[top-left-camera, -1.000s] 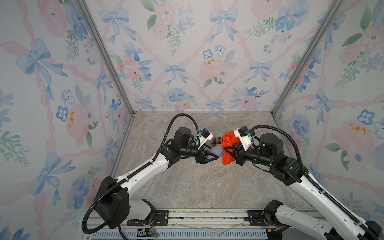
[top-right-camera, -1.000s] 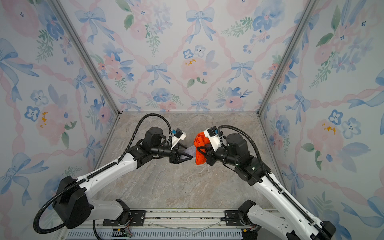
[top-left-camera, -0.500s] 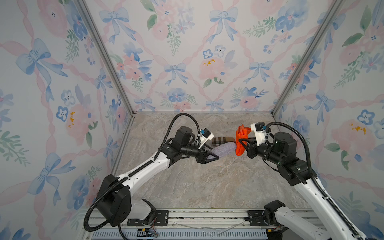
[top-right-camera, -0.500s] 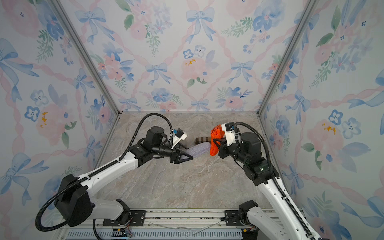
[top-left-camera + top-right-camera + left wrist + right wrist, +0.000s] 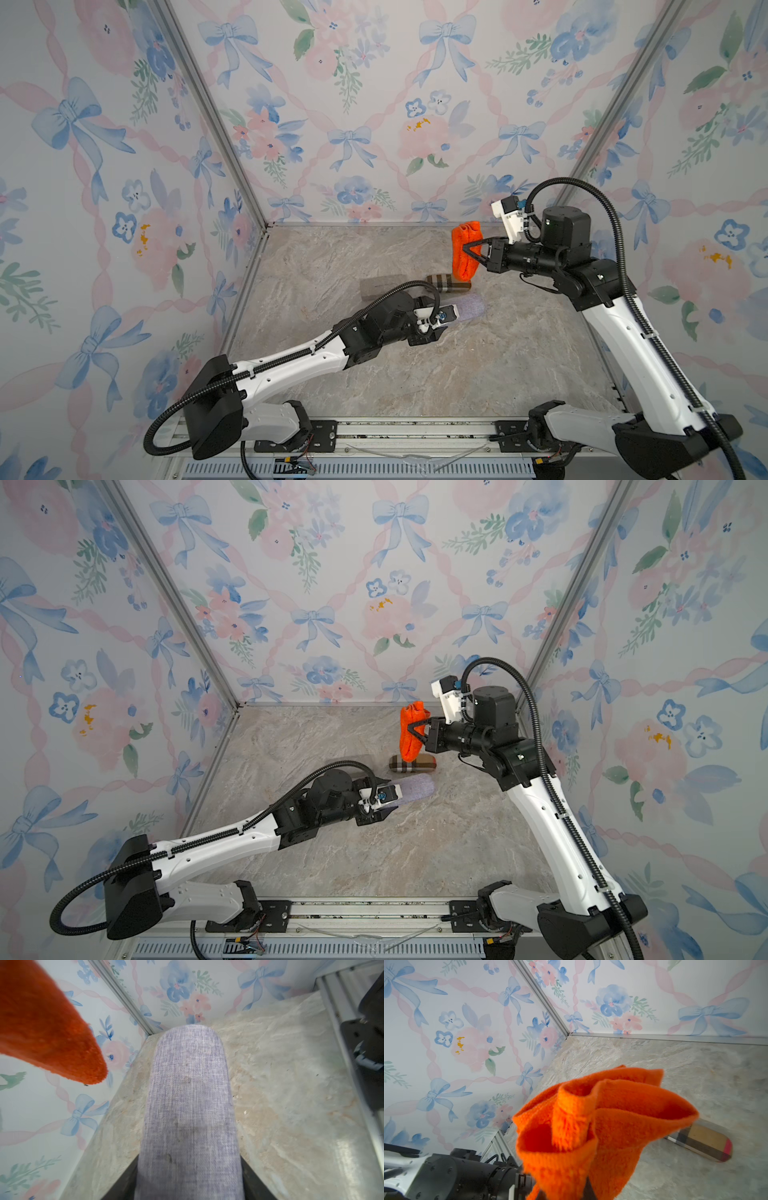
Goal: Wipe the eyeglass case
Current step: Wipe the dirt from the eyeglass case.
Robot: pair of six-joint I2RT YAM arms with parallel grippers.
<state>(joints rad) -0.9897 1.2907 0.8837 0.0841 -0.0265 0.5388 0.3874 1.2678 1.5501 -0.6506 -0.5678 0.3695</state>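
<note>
My left gripper [image 5: 437, 331] [image 5: 384, 810] is shut on one end of a lavender fabric eyeglass case [image 5: 595, 307] [image 5: 415, 788], which it holds roughly level well above the table. In the left wrist view the case [image 5: 190, 1095] runs out between the dark fingers [image 5: 128, 1180]. My right gripper [image 5: 464, 247] [image 5: 410, 727] is shut on a folded orange cloth [image 5: 466, 268] [image 5: 409, 748] [image 5: 602, 1122] and holds it raised toward the back right. The cloth hangs apart from the lavender case.
A plaid eyeglass case [image 5: 451, 282] [image 5: 415, 762] [image 5: 704, 1142] lies on the marble table [image 5: 478, 365] below the hanging cloth. A grey block [image 5: 382, 286] lies beside the left arm. Floral walls enclose three sides, and a metal rail [image 5: 395, 432] runs along the front.
The cloth was against the lavender case a second ago. My right arm has drawn it back and to the right. My left arm has turned the case while holding it nearly in place.
</note>
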